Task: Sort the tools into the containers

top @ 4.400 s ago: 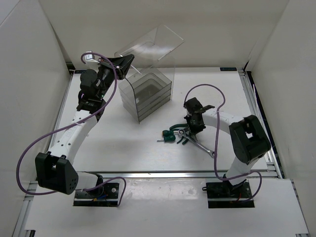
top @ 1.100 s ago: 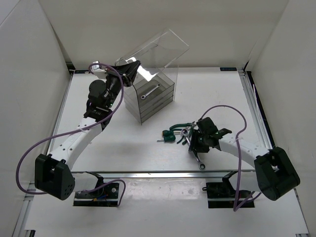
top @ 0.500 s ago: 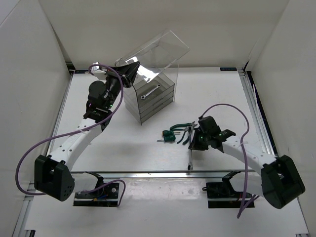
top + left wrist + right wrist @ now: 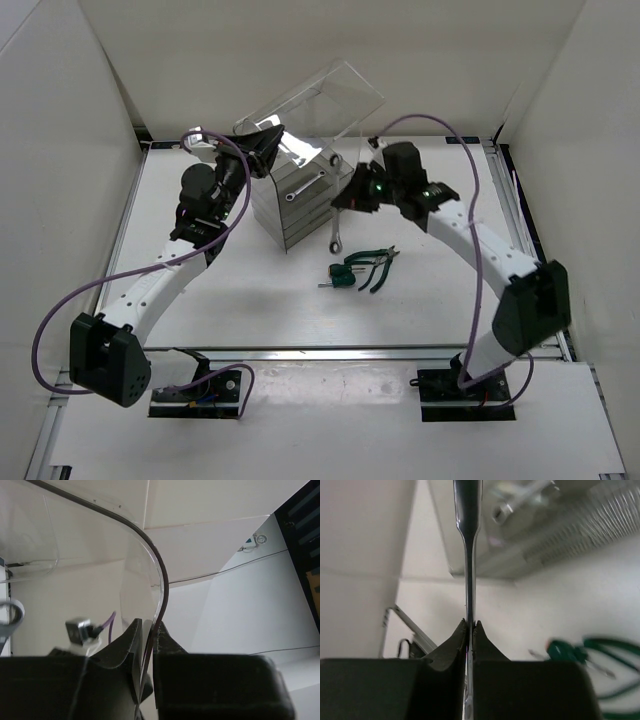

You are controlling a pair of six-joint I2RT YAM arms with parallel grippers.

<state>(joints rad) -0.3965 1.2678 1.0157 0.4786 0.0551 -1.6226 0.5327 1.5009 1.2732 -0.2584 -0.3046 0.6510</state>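
Observation:
The organiser (image 4: 303,205) of smoky-clear drawers stands at the back centre. My left gripper (image 4: 263,141) is shut on the edge of its clear lid (image 4: 322,100) and holds it tilted up; the left wrist view shows the lid edge (image 4: 161,587) between the fingers. One silver wrench (image 4: 305,185) lies in the top drawer. My right gripper (image 4: 346,204) is shut on the second wrench (image 4: 337,235), which hangs beside the organiser's right front. In the right wrist view its shaft (image 4: 468,535) points at the drawers. The pliers (image 4: 379,262) and two screwdrivers (image 4: 343,275) lie on the table.
White walls enclose the table on the left, back and right. A metal rail (image 4: 300,350) runs along the near edge. The purple cable (image 4: 478,250) loops over my right arm. In the right wrist view a green screwdriver (image 4: 566,652) and the pliers (image 4: 615,645) show at lower right.
My right gripper has lifted the wrench off the table beside the pliers and carried it back and left to the organiser. The left gripper still holds the lid up.

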